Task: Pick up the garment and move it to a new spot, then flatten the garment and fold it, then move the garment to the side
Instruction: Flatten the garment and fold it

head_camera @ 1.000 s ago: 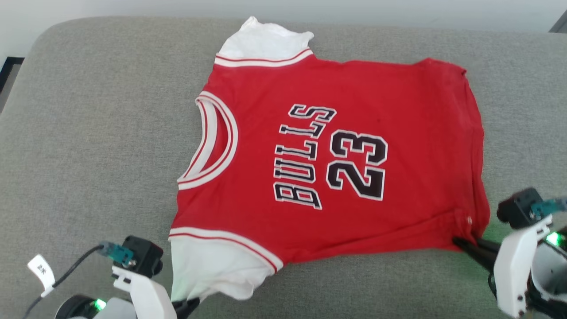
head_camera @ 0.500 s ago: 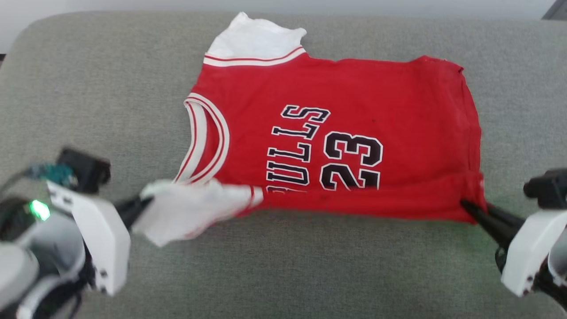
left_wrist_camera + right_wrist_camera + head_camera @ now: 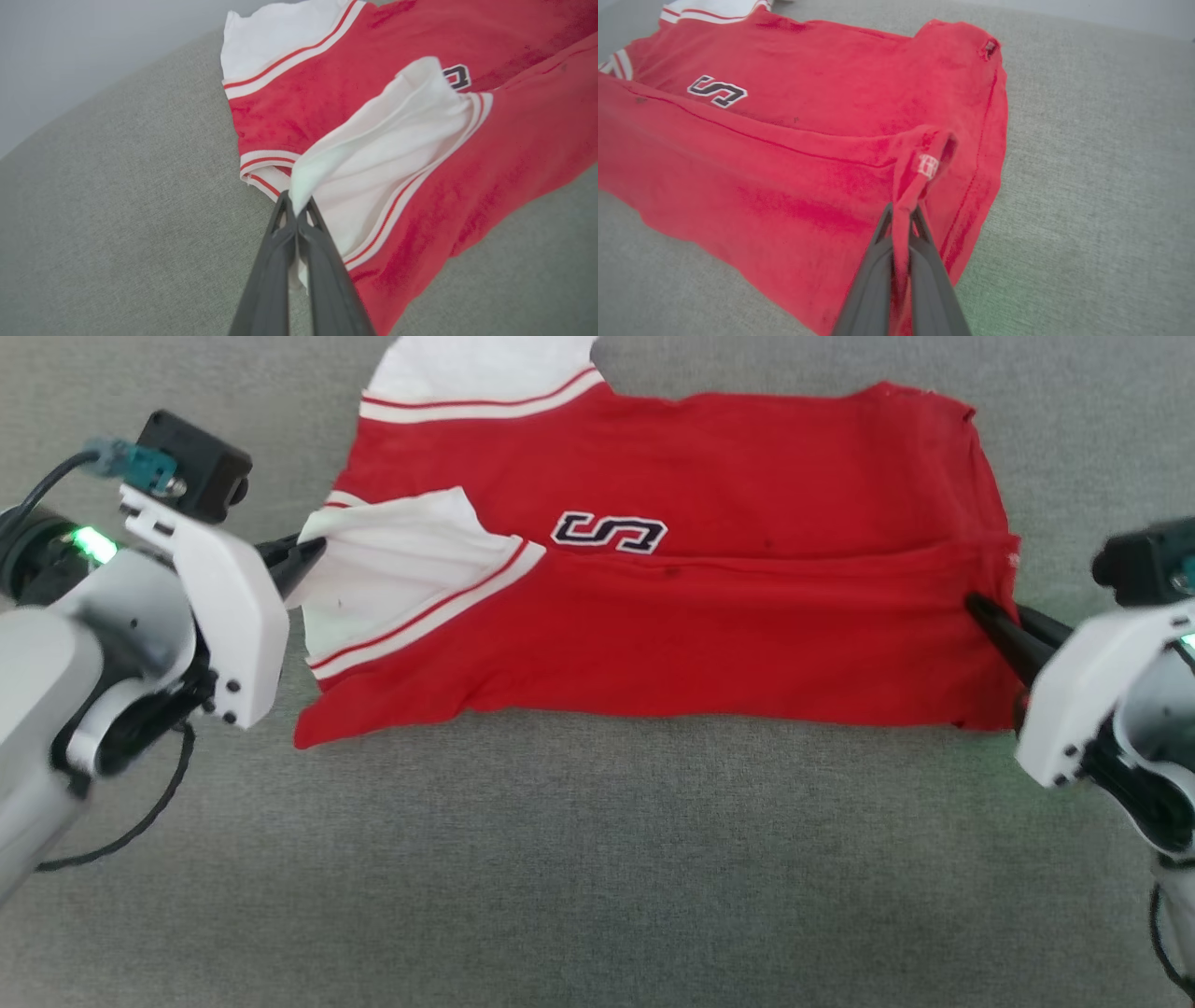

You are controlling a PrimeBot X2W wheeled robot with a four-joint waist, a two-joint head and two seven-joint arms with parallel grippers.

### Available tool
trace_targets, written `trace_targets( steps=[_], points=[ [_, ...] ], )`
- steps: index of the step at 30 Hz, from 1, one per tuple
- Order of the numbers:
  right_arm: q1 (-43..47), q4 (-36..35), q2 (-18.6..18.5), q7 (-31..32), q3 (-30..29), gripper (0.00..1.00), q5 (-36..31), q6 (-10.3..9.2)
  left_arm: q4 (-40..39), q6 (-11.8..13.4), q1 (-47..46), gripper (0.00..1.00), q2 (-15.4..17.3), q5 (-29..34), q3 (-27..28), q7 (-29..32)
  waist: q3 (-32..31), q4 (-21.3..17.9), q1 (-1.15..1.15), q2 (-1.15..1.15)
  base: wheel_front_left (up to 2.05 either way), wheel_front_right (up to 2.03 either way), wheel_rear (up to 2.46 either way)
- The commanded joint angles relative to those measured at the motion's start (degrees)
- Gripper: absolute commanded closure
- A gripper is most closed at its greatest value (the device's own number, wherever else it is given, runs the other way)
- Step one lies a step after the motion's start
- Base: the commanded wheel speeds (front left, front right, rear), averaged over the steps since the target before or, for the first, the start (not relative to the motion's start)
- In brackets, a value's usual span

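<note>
Garment: the garment [image 3: 709, 625] was spread on the grey cushion [image 3: 597, 877], toward 12 o'clock in the head view. Its near half was laid over the far half, and a letter "S" was left uncovered.
Left gripper: the left gripper [image 3: 313, 549] was pressed together on the white sleeve [image 3: 392, 569] at the garment's 9 o'clock edge.
Right gripper: the right gripper [image 3: 976, 607] was pinched onto the red hem corner at the garment's 3 o'clock edge.

Left gripper [image 3: 297, 206] pinching white sleeve [image 3: 387, 154] of red garment [image 3: 514, 154], folded over itself, grey cushion [image 3: 117, 210] beneath
</note>
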Motion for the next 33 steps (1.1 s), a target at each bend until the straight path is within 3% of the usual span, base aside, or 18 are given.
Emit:
trace_targets(
  steps=[1, 7, 11, 13, 14, 15, 16, 21, 24, 29, 33],
  points=[
    [-1.97, 1.94, 0.88, 0.02, 0.52, 1.00, -0.84, -0.12, 3.62, -1.66, -1.66, 1.00, -1.83, 0.13, -0.46, 0.20, 1.31, -0.63, 0.00, 0.00, 0.00, 0.00, 0.00],
    [-7.41, 9.93, 2.75, 0.27, 3.89, 1.00, -1.41, -0.12, 17.64, -6.10, -4.45, 1.00, -8.58, -1.77, -1.42, 1.16, 3.27, -1.26, 0.00, 0.00, 0.00, 0.00, 0.00],
    [-9.12, 13.32, 3.43, 0.83, 5.36, 1.00, -1.48, -0.14, 23.48, -7.65, -5.09, 1.00, -11.14, -2.75, -1.96, 2.45, 3.72, -1.48, 0.00, 0.00, 0.00, 0.00, 0.00],
    [-10.23, 14.78, 3.52, 1.32, 6.47, 0.76, -1.60, -0.14, 26.75, -8.14, -5.51, 1.00, -12.36, -3.53, -2.11, 3.32, 3.78, -1.56, 0.00, 0.00, 0.00, 0.00, 0.00],
    [-10.76, 14.71, 3.23, 1.19, 7.64, 0.60, -1.41, -0.13, 27.99, -8.36, -5.83, 0.71, -12.83, -3.70, -2.00, 3.26, 3.76, -1.57, 0.00, 0.00, 0.00, 0.00, 0.00],
    [-11.03, 14.98, 2.88, 1.05, 8.01, 0.22, -1.20, -0.13, 29.00, -8.42, -6.34, 0.36, -13.00, -3.60, -1.68, 2.50, 3.69, -1.58, 0.00, 0.00, 0.00, 0.00, 0.00],
    [-11.06, 15.44, 2.70, 1.16, 7.93, 0.00, -0.72, -0.13, 29.90, -8.29, -6.72, 0.00, -13.34, -4.14, -1.07, 1.88, 3.52, -1.56, 0.00, 0.00, 0.00, 0.00, 0.00],
    [-10.51, 13.66, 1.77, -1.77, 6.50, 0.00, -0.64, -0.13, 30.00, -9.07, -7.23, 0.00, -13.31, -3.82, -0.76, 0.16, 1.97, -0.89, 0.00, 0.00, 0.00, 0.00, 0.00],
    [-9.08, 10.93, 1.51, -4.24, 4.80, 0.00, -1.24, -0.11, 28.06, -8.14, -6.38, 0.00, -12.25, -4.53, -0.21, -0.03, 1.03, -0.44, 0.00, 0.00, 0.00, 0.00, 0.00],
    [-4.92, 5.47, 2.74, -9.35, -0.72, 0.00, -4.24, -0.10, 21.05, -4.66, -3.20, 0.00, -9.61, -6.75, 1.08, 0.95, -0.49, -0.08, 0.00, 0.00, 0.00, 0.00, 0.00],
    [-0.89, 0.76, 4.49, -13.15, -5.15, 0.00, -7.10, -0.10, 12.84, -0.14, 1.11, 0.00, -5.96, -7.98, 1.19, 1.85, -1.60, -0.25, 0.00, 0.00, 0.00, 0.00, 0.00]
  ],
)
